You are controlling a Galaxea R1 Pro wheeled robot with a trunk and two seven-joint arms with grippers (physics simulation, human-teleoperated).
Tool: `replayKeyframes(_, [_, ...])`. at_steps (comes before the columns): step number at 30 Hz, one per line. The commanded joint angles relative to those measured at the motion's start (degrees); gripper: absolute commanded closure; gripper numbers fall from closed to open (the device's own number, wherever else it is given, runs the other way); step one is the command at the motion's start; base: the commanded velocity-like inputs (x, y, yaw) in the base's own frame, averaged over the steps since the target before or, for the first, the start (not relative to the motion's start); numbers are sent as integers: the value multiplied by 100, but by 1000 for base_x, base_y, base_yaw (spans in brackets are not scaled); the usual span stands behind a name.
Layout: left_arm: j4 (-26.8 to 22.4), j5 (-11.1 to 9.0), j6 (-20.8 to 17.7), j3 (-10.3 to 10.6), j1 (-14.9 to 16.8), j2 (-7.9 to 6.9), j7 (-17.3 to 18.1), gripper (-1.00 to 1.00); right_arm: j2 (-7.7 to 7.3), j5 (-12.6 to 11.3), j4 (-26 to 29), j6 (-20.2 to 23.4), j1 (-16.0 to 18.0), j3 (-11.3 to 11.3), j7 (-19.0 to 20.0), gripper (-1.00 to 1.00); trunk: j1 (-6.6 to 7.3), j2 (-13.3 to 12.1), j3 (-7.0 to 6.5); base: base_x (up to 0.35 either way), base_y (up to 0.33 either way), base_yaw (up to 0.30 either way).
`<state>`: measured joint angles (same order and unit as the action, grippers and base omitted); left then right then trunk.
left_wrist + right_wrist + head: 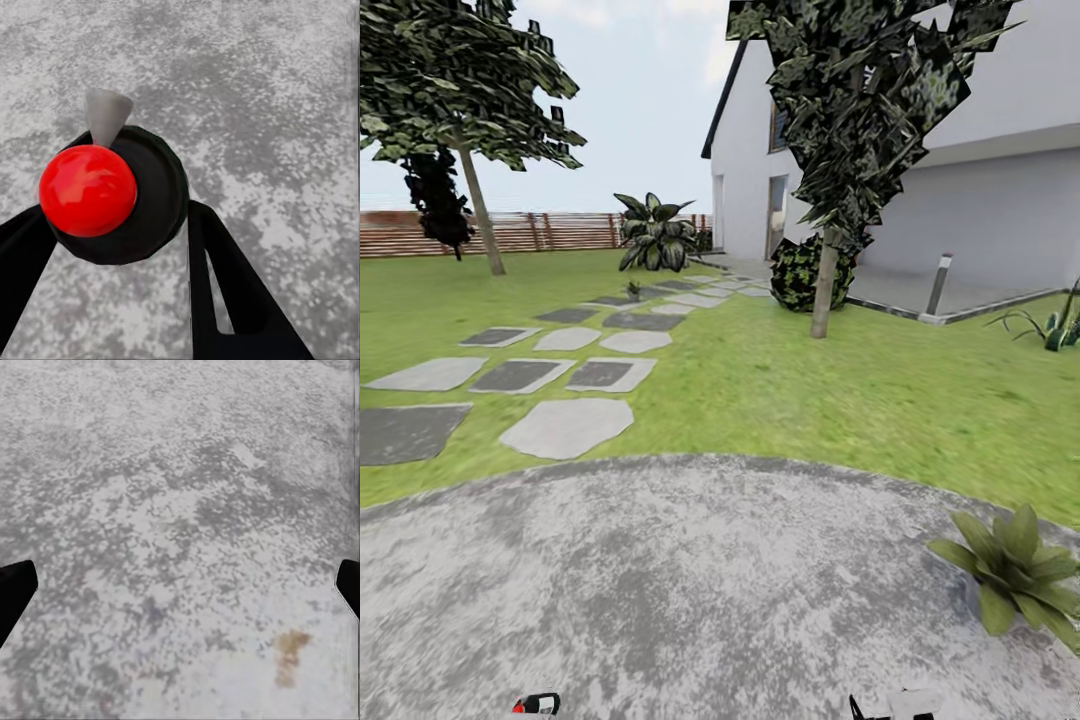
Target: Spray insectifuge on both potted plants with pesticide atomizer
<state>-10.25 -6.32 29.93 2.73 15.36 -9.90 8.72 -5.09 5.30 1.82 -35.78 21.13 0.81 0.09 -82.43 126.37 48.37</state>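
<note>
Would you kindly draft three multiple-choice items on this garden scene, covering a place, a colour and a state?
1. The small green-leaved potted plant sits at:
A. the round grey paved patio's right edge
B. the fence
C. a stepping stone

2. The black atomizer bottle's nozzle top is:
A. yellow
B. red
C. white

3. The left claw is:
A. open, empty
B. shut on the bottle
C. resting on grass

Key: 1 A, the head view shows it there; 2 B, a red ball in the left wrist view; 3 B, black fingers flank the bottle.
</note>
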Motion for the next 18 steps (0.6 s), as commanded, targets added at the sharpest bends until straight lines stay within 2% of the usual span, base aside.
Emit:
replayKeyframes(1, [4, -62, 13, 26, 2, -3, 33, 100, -1, 41, -6, -16, 5, 15, -1, -100, -2, 2, 3, 261, 74, -259])
replayKeyframes(18, [5, -62, 13, 26, 2, -3, 33, 100, -1, 41, -6, -16, 5, 11, -1, -100, -2, 2, -31, 226, 9, -259])
